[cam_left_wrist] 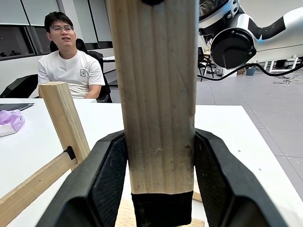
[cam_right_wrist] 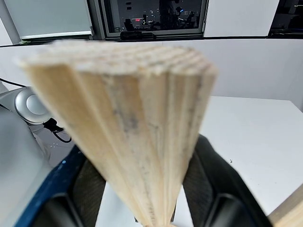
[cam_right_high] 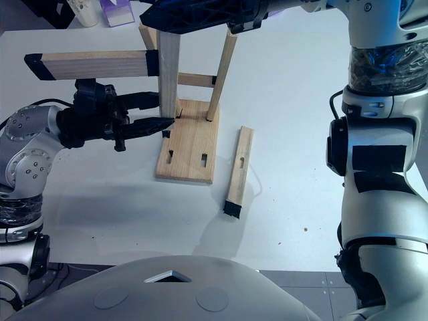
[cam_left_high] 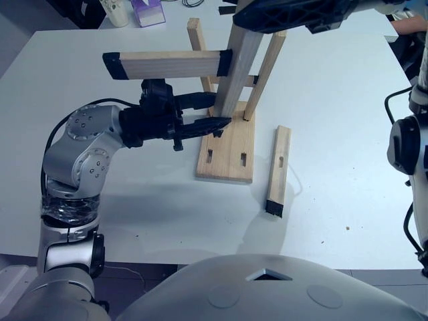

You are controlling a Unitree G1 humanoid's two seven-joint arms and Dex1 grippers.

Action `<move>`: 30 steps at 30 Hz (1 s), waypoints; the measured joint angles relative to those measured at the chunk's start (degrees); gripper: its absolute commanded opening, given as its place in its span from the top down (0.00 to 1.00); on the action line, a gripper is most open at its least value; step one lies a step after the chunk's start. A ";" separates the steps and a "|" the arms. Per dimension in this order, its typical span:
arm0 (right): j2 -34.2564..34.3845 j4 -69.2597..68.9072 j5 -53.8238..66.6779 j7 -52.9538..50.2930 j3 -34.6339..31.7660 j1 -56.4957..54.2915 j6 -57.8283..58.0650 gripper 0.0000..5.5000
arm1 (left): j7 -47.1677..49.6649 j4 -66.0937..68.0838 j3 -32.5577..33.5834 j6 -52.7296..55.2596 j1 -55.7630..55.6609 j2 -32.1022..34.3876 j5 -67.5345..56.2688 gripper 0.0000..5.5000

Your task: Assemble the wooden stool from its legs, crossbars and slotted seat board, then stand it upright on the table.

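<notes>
Seat board (cam_left_high: 226, 168) lies flat on table (cam_left_high: 341, 127), slots facing up. Upright leg (cam_left_high: 239, 67) is held in the air above the board. Left gripper (cam_left_high: 221, 112) is clenched on that leg well above the board, with fingers (cam_left_wrist: 102, 184) pressed to both sides. Right gripper (cam_left_high: 257, 19) grasps the same leg's top end, high over the board. Horizontal bar (cam_left_high: 170, 65), black-capped, sticks out left of the board, one end against the upright leg. Two rear legs (cam_left_high: 266, 67) joined by a crossbar (cam_left_high: 249, 80) rise at the board's far edge. Loose leg (cam_left_high: 279, 167) lies just right of the board, not touching it.
</notes>
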 measured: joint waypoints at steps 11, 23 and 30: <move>0.40 0.19 -0.10 -4.15 -3.60 3.69 -4.89 0.63 | 4.68 -0.13 3.01 2.94 0.25 -1.38 -4.00 0.41; -2.89 -7.94 -5.68 -11.54 -7.23 25.40 -14.95 0.63 | 20.63 2.06 11.67 -4.16 15.82 -10.04 0.37 0.39; -2.17 -17.61 -6.15 -15.94 -7.39 37.67 -16.16 0.63 | 44.73 4.57 19.13 -13.77 13.94 -26.70 2.65 0.39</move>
